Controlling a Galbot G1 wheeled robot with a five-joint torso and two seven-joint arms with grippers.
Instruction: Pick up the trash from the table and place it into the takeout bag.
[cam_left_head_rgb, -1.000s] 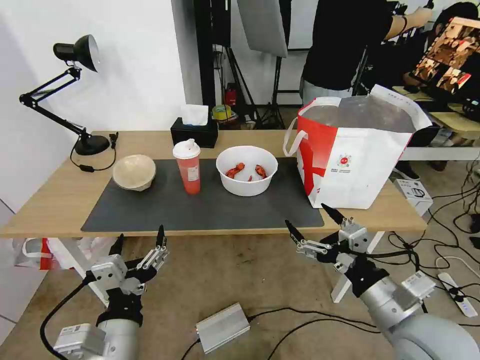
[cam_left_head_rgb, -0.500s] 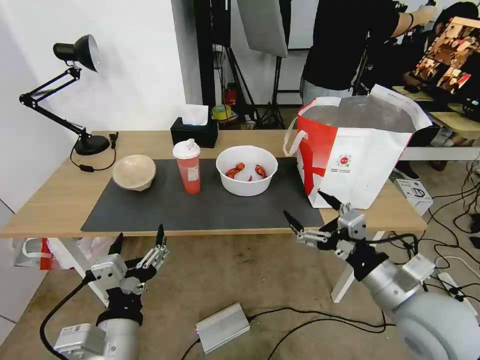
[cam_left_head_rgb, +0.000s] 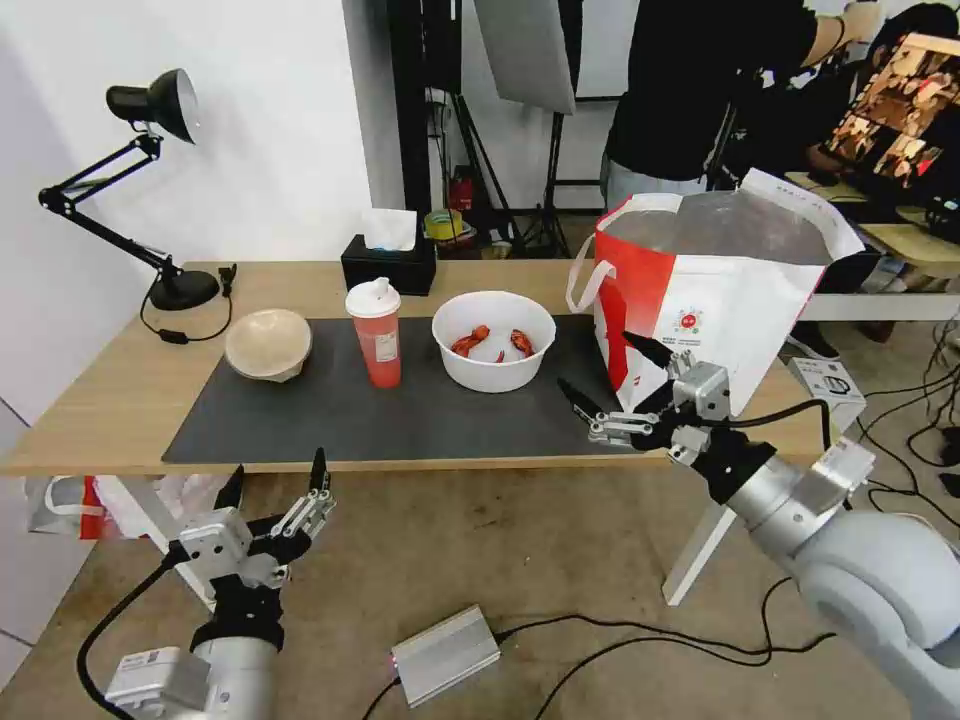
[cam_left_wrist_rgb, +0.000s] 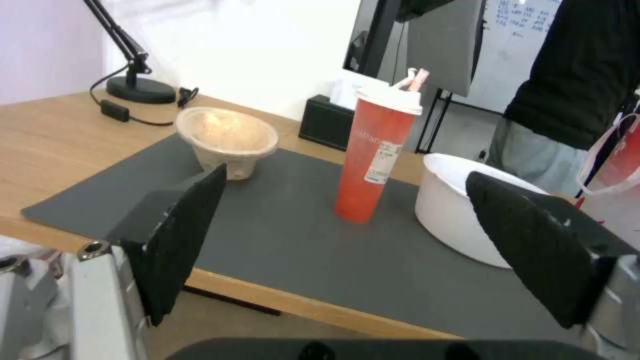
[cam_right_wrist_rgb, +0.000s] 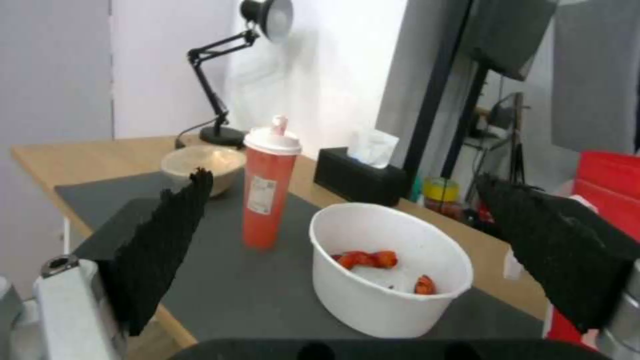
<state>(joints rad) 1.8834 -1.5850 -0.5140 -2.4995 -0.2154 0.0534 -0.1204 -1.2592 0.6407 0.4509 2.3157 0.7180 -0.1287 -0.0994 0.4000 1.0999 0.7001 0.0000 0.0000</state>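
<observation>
right gripper (cam_left_head_rgb: 610, 373), fingers spread, has risen higher above table (cam_left_head_rgb: 110, 390) level toward the white bowl (cam_left_head_rgb: 494, 340); nothing bagged yet.

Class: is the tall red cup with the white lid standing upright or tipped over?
Upright. The tall red cup with white lid stands on its base on the dark grey mat.

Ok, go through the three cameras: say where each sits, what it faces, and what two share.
Head view: high on the robot, looking down at the table; left gripper low before its edge, right gripper open by the takeout bag.
Left wrist view: low at the table's front, between open fingers, facing the red cup.
Right wrist view: above the mat, facing the white bowl.
Both wrist views share cup, white bowl, beige bowl.
</observation>
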